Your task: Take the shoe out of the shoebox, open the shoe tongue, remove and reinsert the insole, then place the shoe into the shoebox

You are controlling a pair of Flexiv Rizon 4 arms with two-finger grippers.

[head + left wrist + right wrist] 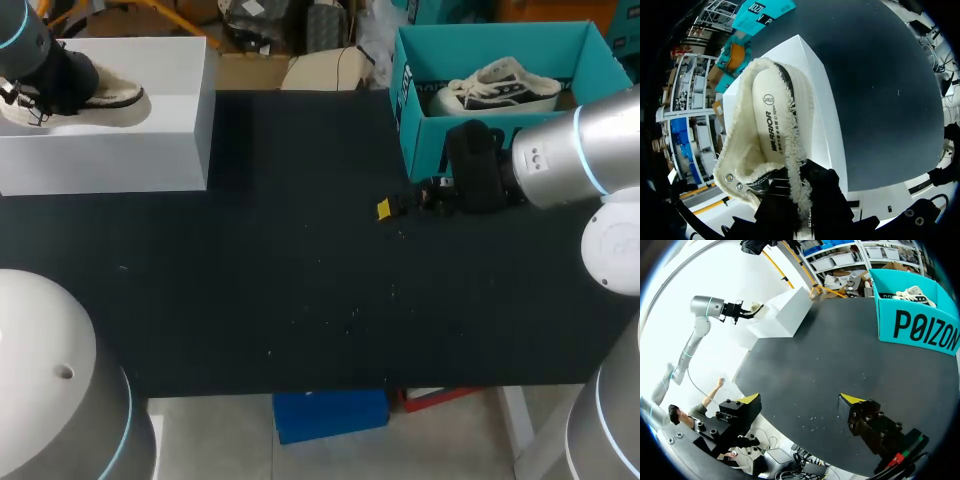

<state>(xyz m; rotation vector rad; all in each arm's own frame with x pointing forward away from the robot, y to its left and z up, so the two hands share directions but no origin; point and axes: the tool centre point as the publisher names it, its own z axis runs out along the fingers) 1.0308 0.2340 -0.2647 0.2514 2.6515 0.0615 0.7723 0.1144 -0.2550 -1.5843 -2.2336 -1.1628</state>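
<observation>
White block, fleece-lined cream shoe (insole in)

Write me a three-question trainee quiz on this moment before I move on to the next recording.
1. True or false: the right end effector is shut on the sneaker in the shoebox.
2. Where does the fleece shoe rest? A: in the shoebox. B: on the white block. C: on the sneaker.
3. Which end effector grips the fleece shoe's rim?

Key: 1, false: it is open and holds nothing. 2, B. 3, the left end effector.
</observation>
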